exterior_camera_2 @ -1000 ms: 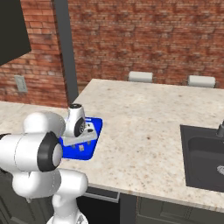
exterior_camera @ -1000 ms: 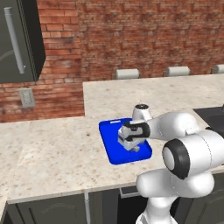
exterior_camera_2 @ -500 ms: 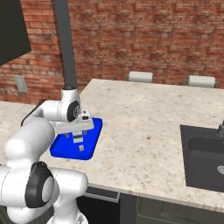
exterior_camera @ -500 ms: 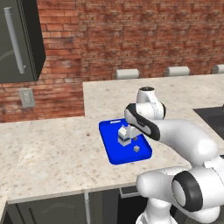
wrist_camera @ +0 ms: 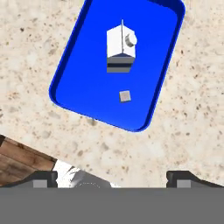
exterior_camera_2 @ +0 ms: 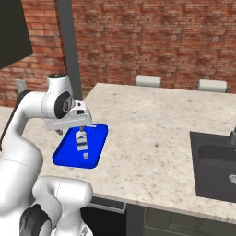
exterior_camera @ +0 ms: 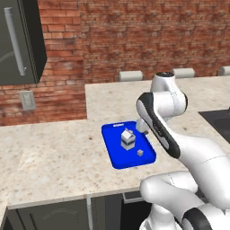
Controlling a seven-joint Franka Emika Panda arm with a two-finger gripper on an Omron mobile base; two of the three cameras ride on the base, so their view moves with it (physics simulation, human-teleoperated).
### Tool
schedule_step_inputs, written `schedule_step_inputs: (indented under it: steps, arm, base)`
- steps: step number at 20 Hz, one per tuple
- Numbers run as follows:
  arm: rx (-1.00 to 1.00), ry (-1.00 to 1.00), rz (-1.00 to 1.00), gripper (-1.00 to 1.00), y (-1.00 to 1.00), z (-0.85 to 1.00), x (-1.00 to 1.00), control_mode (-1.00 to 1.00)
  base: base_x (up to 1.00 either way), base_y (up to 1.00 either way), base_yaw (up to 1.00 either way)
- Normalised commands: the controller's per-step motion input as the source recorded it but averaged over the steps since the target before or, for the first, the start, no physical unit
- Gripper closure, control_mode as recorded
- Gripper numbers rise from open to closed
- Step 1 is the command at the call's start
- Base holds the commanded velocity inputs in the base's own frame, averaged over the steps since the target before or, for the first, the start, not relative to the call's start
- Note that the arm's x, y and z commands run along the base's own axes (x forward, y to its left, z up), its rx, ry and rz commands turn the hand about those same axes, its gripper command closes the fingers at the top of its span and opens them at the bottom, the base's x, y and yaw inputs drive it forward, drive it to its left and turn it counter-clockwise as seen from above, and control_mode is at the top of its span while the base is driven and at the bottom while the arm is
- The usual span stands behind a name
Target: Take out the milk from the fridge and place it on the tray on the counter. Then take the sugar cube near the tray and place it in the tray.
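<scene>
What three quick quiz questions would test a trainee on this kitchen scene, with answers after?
1. True or false: the sugar cube lies on the bare counter.
2. What stands upright in the blue tray? A) mug B) milk carton C) bowl
3. Fill in: the pincer holds ____.

Key: 1. False, it lies in the tray, apart from the carton. 2. B. 3. Nothing; its tips are spread wide above the counter.
</scene>
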Motion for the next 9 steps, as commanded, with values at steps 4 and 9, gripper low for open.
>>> schedule_step_inputs:
  steps: [4,9]
  arm:
    - [0.00,-0.15,-0.02,-1.00,0.00,1.00,-0.57,-1.00]
    - [0.00,-0.17,-0.03,-1.00,0.00,1.00,-0.55,-1.00]
  base:
    - [0.00,0.00,0.00]
    - [0.00,0.00,0.00]
